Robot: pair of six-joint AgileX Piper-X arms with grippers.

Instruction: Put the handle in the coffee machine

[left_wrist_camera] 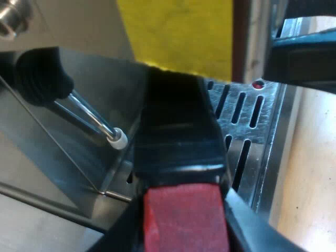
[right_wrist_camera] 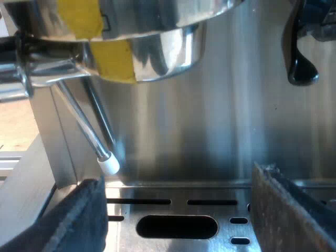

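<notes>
Note, left side: the left gripper (left_wrist_camera: 181, 212) is clamped on the handle (left_wrist_camera: 176, 136). A black finger (left_wrist_camera: 113, 239) hugs each side of the red end (left_wrist_camera: 184, 231), with no gap to see. The handle is dark and ribbed. It runs away from the camera toward the espresso machine (left_wrist_camera: 79, 173) and ends under a patch of yellow tape (left_wrist_camera: 178, 37) at the machine's front. The holder's metal cup is hidden behind handle and tape, so I cannot tell what it holds. Nor can I tell whether the holder is locked in.

Under the handle lies the drip tray (left_wrist_camera: 247, 118), slotted steel, with a small red dot (left_wrist_camera: 257, 84) near its far rim. Beside the handle is the steam wand (left_wrist_camera: 97, 123), thin metal and tilted. Its white tip (left_wrist_camera: 119, 139) is just above the tray, and a black knob (left_wrist_camera: 39, 76) sits at its upper end.

Note, right side: the right gripper (right_wrist_camera: 178, 220) is low over the drip tray (right_wrist_camera: 157, 202), facing the machine's back wall (right_wrist_camera: 210, 121). Its fingers (right_wrist_camera: 79, 220) are well apart and grip nothing; the tray's long slot (right_wrist_camera: 176, 226) shows between them. Above is a round polished metal head (right_wrist_camera: 157, 47) carrying strips of yellow tape (right_wrist_camera: 113, 60). The steam wand (right_wrist_camera: 84, 126) slants down beside it, white tip (right_wrist_camera: 109, 165) near the tray. A black lever (right_wrist_camera: 299, 58) hangs at the machine's front, apart from the head.
</notes>
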